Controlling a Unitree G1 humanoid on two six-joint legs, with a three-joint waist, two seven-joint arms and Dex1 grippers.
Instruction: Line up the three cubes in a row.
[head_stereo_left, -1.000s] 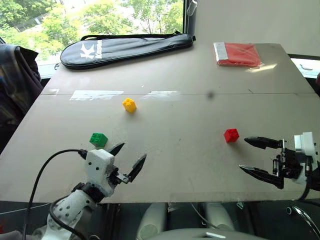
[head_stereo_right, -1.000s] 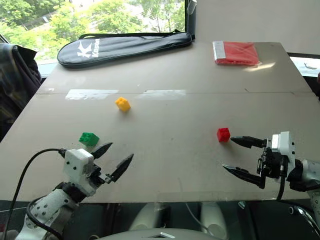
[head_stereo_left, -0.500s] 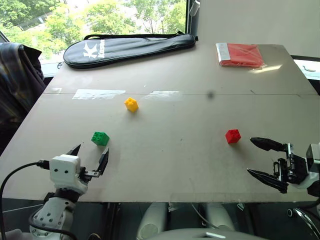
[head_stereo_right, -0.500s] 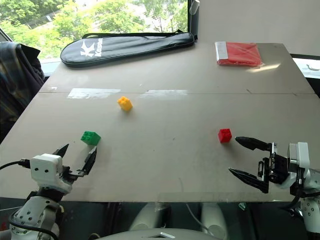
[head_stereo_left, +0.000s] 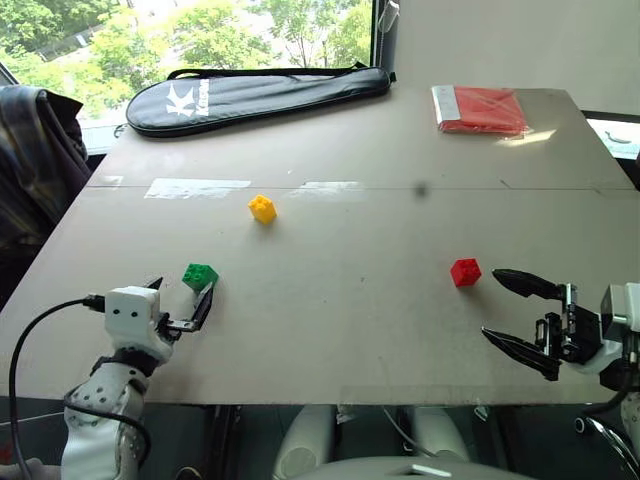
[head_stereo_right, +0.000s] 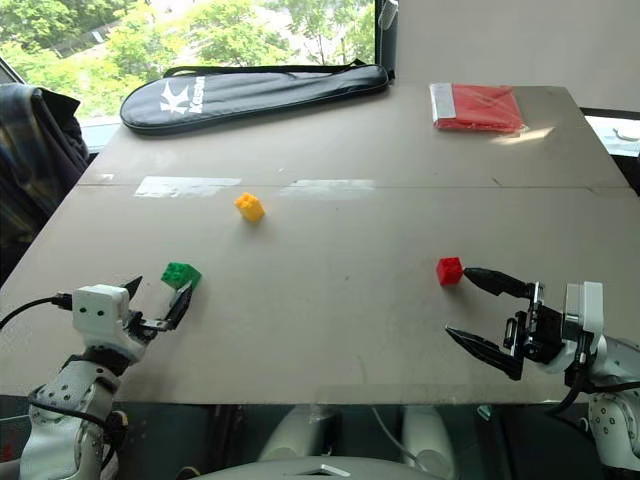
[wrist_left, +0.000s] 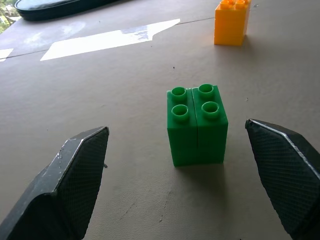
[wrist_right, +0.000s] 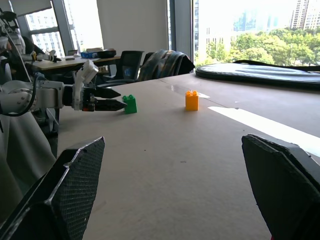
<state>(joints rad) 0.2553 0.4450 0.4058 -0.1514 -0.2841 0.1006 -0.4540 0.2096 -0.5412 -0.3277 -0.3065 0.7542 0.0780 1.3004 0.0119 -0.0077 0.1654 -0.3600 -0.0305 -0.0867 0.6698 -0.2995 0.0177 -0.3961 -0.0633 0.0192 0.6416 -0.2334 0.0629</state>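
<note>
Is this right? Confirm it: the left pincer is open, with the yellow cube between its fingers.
Not quite. The left pincer is open, but the cube between its fingers is the green cube; the yellow cube sits farther off. The left wrist view shows it.

Table (head_stereo_left: 360, 330), beige: yellow cube (head_stereo_left: 262, 208) centre-left; green cube (head_stereo_left: 199, 276) at 8 o'clock; red cube (head_stereo_left: 465, 272) at 4; black case (head_stereo_left: 255, 95) at 11; red packet (head_stereo_left: 478, 109) at 1.

Green cube (wrist_left: 197, 125) glossy plastic; table (head_stereo_left: 350, 330) matt.
</note>
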